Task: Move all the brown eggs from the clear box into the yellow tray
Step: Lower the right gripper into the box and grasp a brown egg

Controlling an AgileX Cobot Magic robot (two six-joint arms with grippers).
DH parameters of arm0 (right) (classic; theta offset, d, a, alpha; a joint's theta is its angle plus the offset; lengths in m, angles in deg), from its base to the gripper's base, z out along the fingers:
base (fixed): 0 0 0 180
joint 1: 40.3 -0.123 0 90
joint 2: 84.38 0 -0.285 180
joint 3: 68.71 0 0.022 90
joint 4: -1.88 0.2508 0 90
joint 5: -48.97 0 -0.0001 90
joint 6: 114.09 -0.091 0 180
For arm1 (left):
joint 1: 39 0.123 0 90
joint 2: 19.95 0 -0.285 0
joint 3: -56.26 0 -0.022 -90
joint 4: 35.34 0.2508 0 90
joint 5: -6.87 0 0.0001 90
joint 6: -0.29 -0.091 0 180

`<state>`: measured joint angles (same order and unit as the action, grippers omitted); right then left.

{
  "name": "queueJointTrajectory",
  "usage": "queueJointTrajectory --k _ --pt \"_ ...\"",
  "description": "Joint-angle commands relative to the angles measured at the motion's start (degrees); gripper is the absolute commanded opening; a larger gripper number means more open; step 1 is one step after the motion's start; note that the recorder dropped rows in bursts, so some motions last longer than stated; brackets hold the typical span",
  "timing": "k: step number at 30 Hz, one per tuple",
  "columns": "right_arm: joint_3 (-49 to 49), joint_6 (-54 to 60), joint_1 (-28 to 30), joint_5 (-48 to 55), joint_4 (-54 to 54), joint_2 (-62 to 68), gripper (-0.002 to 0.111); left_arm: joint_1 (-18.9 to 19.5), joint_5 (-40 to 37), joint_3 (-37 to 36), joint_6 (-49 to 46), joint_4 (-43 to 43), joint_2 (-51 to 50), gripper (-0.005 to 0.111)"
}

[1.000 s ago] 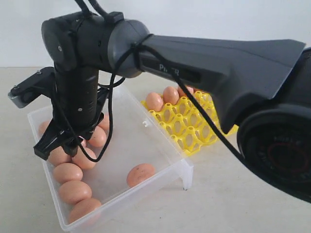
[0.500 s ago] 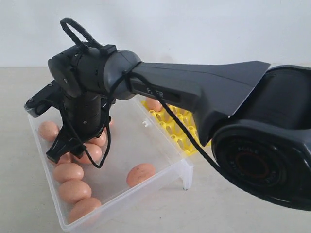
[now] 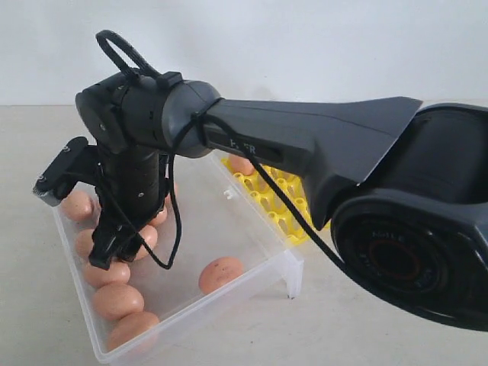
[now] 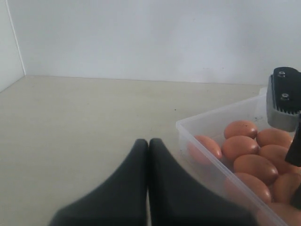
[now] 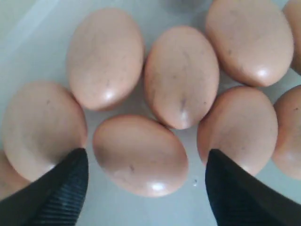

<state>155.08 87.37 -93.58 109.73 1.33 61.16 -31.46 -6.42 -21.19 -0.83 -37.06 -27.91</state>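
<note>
Orange-brown, matte, faintly speckled oval eggs packed along the left wall of the shallow see-through plastic box, with one lone egg toward its near right corner and at least one already seated in the bright yellow lattice tray just beyond. Reaching across with the right gripper, jaws spread wide and empty, straddling a single egg, likely to close without shoving its neighbours. Left gripper pressed together, holding nothing, parked over bare table left of the box, out of the way.

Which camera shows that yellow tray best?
The exterior view: the yellow tray sits beside the clear box, though the robot arm hides much of it. Neither wrist view shows the tray; they show brown eggs in the box.
</note>
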Motion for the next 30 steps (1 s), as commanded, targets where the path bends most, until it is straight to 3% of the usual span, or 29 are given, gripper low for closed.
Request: queueJointTrajectory --k 1,4,7,8,10,12,15,16,23,30 --pt "0.3 6.7 0.2 1.6 -0.5 -3.8 0.067 -0.2 0.0 0.2 0.0 -0.3 0.2 -0.004" --pt "0.3 -6.4 0.2 -3.4 -7.0 -5.6 0.067 -0.2 0.0 0.2 0.0 -0.3 0.2 -0.004" --pt "0.3 -36.8 1.8 -9.5 -19.6 -5.3 0.067 -0.2 0.0 0.2 0.0 -0.3 0.2 -0.004" --pt "0.3 -37.6 2.8 -10.5 -18.5 -5.1 0.067 -0.2 0.0 0.2 0.0 -0.3 0.2 -0.004" --pt "0.3 -36.1 4.8 -11.5 -14.7 -4.4 0.067 -0.2 0.0 0.2 0.0 -0.3 0.2 -0.004" --pt "0.3 -26.4 7.4 -9.8 -7.1 -3.2 0.067 -0.2 0.0 0.2 0.0 -0.3 0.2 -0.004" --pt "0.3 -1.7 9.4 -6.9 7.6 -2.4 0.067 -0.2 0.0 0.2 0.0 -0.3 0.2 -0.004" --pt "0.3 0.9 9.4 -7.2 9.1 -2.3 0.067 -0.2 0.0 0.2 0.0 -0.3 0.2 -0.004" --pt "0.3 11.2 9.4 -8.5 17.3 -2.3 0.067 -0.2 0.0 0.2 0.0 -0.3 0.2 -0.004" --pt "0.3 12.1 9.4 -8.5 17.3 -0.4 0.067 -0.2 0.0 0.2 0.0 -0.3 0.2 -0.004"
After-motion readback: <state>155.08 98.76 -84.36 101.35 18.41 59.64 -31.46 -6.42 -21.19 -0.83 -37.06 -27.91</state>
